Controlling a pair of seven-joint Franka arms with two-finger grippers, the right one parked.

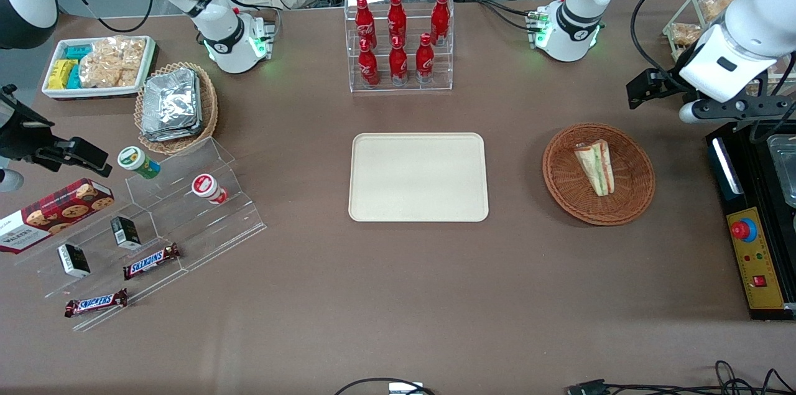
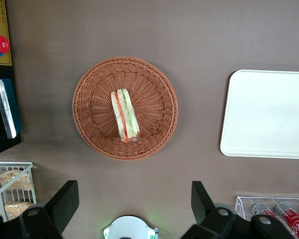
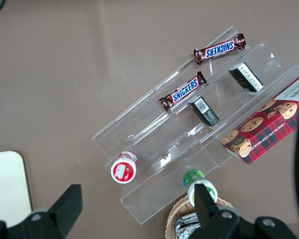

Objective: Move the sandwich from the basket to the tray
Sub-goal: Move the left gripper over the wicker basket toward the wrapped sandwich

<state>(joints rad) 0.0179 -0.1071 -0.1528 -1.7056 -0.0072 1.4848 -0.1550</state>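
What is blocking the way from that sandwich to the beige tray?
Nothing visible. The sandwich lies in the basket, only bare table separates it from the tray, and the open pincer hangs above, apart from it.

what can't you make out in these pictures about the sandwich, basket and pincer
- Pincer: open above the table beside the basket; front view shows its fingertips only in part.
- Sandwich: underside hidden against the basket in both views.
- Tray: one end cut off in the left wrist view.
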